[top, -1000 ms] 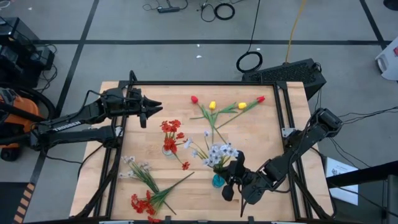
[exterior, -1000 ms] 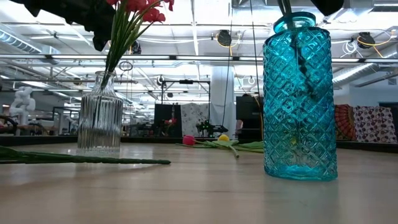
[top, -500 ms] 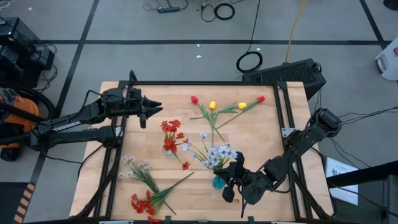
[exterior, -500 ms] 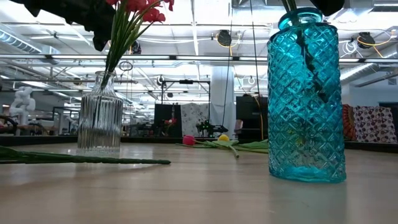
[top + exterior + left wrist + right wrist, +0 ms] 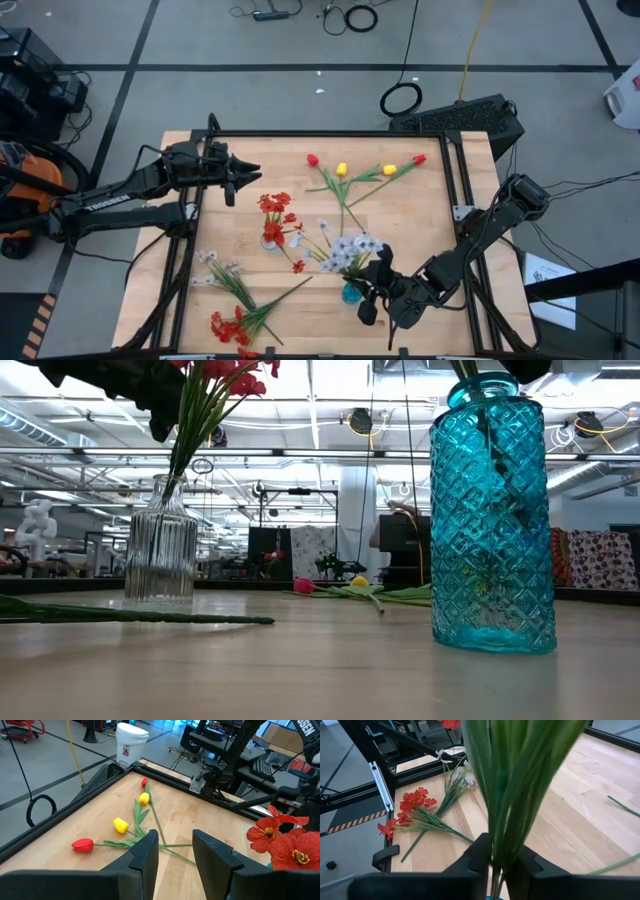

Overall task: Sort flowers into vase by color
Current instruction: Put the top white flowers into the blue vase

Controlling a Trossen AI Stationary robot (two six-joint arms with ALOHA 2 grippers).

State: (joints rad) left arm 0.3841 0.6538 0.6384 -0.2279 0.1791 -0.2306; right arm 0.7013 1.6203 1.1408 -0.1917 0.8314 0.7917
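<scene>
Left gripper [image 5: 240, 182] hovers at the table's left edge, fingers apart, empty. Clear vase [image 5: 272, 238] with red blossoms [image 5: 277, 208] just right of it; tulips [image 5: 365, 172] farther right. White spray [image 5: 347, 250] stands in blue vase [image 5: 350, 291]. Right gripper [image 5: 373, 290] clamps its stalks [image 5: 502, 795], touching the vase. Loose sprays [image 5: 235, 300] lie left of it.

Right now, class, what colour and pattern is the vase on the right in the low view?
Blue vase with diamond pattern; low view.

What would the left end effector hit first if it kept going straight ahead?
Probably the tulips lying on the table ahead of the left end effector; depth is unclear, and it might pass above them.
</scene>
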